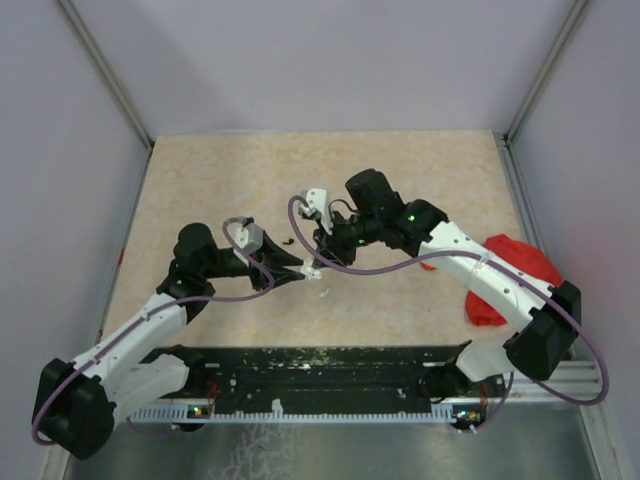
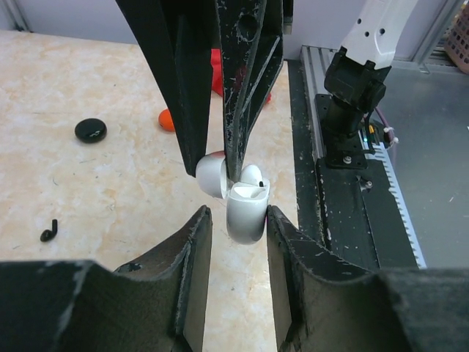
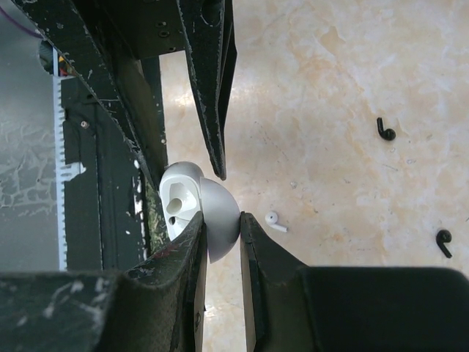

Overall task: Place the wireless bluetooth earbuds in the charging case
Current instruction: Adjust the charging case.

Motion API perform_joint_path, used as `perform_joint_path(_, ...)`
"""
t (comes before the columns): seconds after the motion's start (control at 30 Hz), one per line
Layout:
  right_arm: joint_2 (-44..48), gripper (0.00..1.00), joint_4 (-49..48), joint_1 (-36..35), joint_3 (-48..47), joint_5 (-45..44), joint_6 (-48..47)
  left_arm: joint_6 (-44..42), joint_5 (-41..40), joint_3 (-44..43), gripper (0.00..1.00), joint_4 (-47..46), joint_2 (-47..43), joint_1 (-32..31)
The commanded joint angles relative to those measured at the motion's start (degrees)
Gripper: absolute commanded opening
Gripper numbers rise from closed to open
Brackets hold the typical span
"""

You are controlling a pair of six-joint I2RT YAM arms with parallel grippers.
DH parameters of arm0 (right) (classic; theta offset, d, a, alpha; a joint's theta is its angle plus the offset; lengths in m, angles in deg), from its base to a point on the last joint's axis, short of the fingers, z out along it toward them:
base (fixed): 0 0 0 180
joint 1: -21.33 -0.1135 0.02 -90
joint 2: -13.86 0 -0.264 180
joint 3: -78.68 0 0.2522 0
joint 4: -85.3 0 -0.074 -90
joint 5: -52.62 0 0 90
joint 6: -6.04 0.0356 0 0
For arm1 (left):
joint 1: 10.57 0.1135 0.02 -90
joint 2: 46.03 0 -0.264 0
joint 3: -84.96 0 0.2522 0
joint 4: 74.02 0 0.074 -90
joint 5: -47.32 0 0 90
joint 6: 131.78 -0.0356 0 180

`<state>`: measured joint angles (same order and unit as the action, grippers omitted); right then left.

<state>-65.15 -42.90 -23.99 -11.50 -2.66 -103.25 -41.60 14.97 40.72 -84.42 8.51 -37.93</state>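
Above the middle of the table (image 1: 200, 170), the two grippers meet nose to nose around the white charging case (image 2: 246, 214), which hangs clear of the surface with its lid swung open; the right gripper (image 3: 221, 220) is clenched on the case's rounded shell, a finger pressing each side; the left gripper (image 1: 303, 272) straddles the same case only loosely, with a gap showing on one side in its own wrist view, so it reads as open rather than gripping; whether a bud sits in one of the wells I cannot tell.

The relation that matters is between the case and the loose white earbud (image 3: 275, 221); the bud lies flat on the table just beside and below the pinched case, toward the arm bases in the top view, its stem slanting away from the right fingers; it is about equally near both grippers, but neither looks free to fetch it yet, so I judge the coming move to be the left closing on the case in the air and the right then letting go.

A black earbud (image 3: 385, 130) and another black earbud (image 3: 443, 242) lie farther out, well apart from the case; a black round case (image 2: 91, 130) and a red cloth (image 1: 515, 262) sit off to the side.
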Motion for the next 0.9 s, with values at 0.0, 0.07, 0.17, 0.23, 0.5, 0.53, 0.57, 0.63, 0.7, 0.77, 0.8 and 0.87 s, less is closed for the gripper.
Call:
perform_joint_path(0.0, -0.48, 0.0, 1.78, -1.25, -3.87, 0.0, -0.66, -2.01, 1.57, -2.34, 0.41, 1.83, 0.85, -0.69)
perform_joint_path(0.07, -0.62, 0.0, 2.02, -1.31, -4.08, -0.07, -0.8, -2.85, 1.67, -2.66, 0.41, 3.12, 1.28, -1.09)
perform_joint_path(0.17, -0.65, 0.0, 2.27, -1.39, -4.27, -0.31, -1.13, -4.48, 2.04, -3.73, 0.42, 6.38, 2.09, -1.58)
perform_joint_path(0.23, -0.7, 0.0, 2.35, -1.46, -4.37, -0.48, -1.22, -5.49, 2.38, -4.62, 0.42, 8.82, 2.67, -1.65)
perform_joint_path(0.5, -1.32, 0.0, 2.89, -1.79, -4.76, -0.23, -1.33, -6.46, 3.18, -5.33, 0.37, 10.52, 3.7, -2.31)
perform_joint_path(0.53, -1.44, 0.0, 2.91, -1.81, -4.75, -0.12, -1.28, -6.54, 3.44, -5.37, 0.37, 10.54, 3.84, -2.31)
perform_joint_path(0.57, -1.5, 0.0, 2.86, -1.87, -4.75, -0.02, -1.21, -6.56, 3.59, -5.36, 0.37, 10.62, 3.98, -2.43)
perform_joint_path(0.63, -1.74, 0.0, 2.91, -1.88, -4.82, 0.17, -1.23, -6.6, 3.89, -5.29, 0.34, 10.63, 4.16, -2.69)
perform_joint_path(0.7, -1.92, 0.0, 2.98, -1.88, -4.9, 0.17, -1.21, -6.74, 4.13, -5.29, 0.33, 10.63, 4.27, -2.87)
perform_joint_path(0.77, -2.12, 0.0, 3.32, -1.92, -5.17, 0.52, -1.23, -7.21, 3.98, -5.29, 0.3, 10.8, 4.34, -3.14)
perform_joint_path(0.8, -2.2, 0.0, 3.47, -1.9, -5.23, 0.67, -1.43, -7.44, 4.01, -5.27, 0.27, 10.95, 4.34, -3.19)
perform_joint_path(0.87, -2.21, 0.0, 3.55, -1.96, -5.24, 0.7, -1.42, -7.68, 4.05, -5.36, 0.19, 11.01, 4.55, -3.23)
